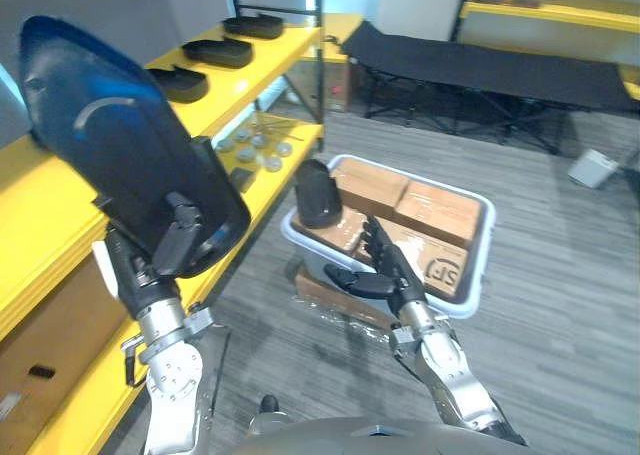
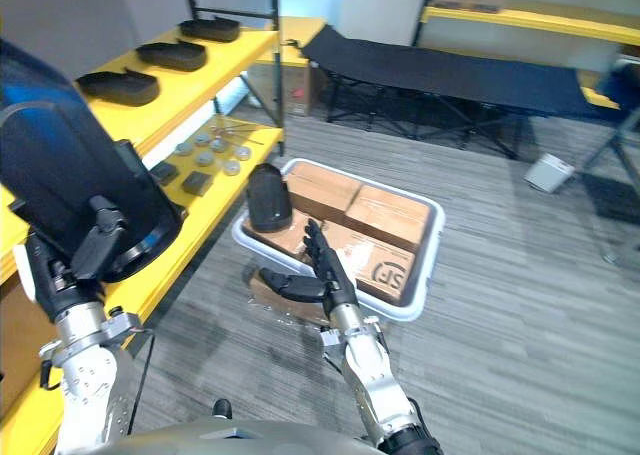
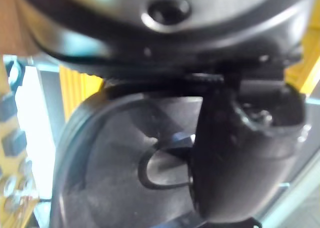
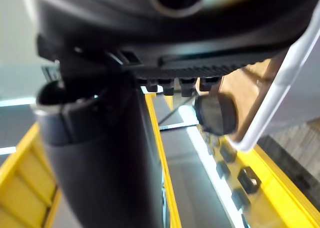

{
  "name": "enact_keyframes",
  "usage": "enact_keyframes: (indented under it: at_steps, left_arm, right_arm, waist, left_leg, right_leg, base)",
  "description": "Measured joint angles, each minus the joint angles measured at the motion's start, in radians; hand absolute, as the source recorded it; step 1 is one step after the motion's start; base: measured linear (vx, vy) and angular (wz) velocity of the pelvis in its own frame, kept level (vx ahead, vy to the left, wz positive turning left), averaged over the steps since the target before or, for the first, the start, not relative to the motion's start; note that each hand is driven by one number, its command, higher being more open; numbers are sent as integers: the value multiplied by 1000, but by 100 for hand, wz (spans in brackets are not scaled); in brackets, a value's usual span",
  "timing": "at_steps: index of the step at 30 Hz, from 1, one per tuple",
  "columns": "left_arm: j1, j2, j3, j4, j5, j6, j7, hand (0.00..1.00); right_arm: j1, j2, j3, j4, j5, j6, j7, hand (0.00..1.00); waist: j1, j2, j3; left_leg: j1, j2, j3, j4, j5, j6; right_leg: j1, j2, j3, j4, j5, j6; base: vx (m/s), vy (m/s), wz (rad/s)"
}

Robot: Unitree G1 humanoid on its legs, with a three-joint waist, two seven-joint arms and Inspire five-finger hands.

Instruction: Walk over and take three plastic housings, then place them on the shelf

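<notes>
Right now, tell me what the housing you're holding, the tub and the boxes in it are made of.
Housing in left hand: glossy dark plastic, judging by its blue sheen.
Tub: smooth whitish plastic, probably; rounded moulded rim.
Boxes: brown cardboard, matte flat faces.

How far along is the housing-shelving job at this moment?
Three housings already lie on the upper yellow shelf. The left hand grips a fourth housing, raised beside the shelf, not yet set down. One more housing stands in the white bin; the right hand is open near it.
</notes>
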Motion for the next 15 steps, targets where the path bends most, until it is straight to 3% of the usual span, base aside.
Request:
enact_keyframes:
  at_steps: [2, 6, 11, 15]
  left_arm:
    - [46, -18, 38, -17, -11, -1, -21, 0]
    - [99, -29, 77, -22, -53, -1, -61, 0]
    - [125, -31, 84, -26, -64, -1, -117, 0]
    - [145, -31, 83, -39, -73, 0, -144, 0]
  right_arm:
    - [-48, 3, 20, 9, -2, -4, -4, 100]
    - [-133, 8, 22, 39, -2, -14, -18, 100]
    - [-149, 0, 20, 39, 1, -21, -19, 100]
    - [-145, -13, 19, 41, 10, -17, 1, 100]
  waist:
    - [35, -1, -1]
    - [65, -2, -1]
    - [75, -5, 1]
    - [73, -14, 16]
  left_leg:
    - [-8, -15, -40, 0, 2, 3]
    - [-14, -26, -66, 0, 5, 6]
    - [-12, -23, -59, 0, -3, 3]
    - [-53, -13, -56, 95, -40, 6]
  right_leg:
    - [25, -9, -44, 0, -8, 9]
    - [40, -14, -69, 0, -16, 12]
    - [36, -14, -65, 0, -24, 5]
    - [40, -9, -62, 1, -24, 4]
  base:
    - [9, 3, 58]
    - [-15, 5, 24]
    - [-9, -1, -4]
    - [1, -5, -5]
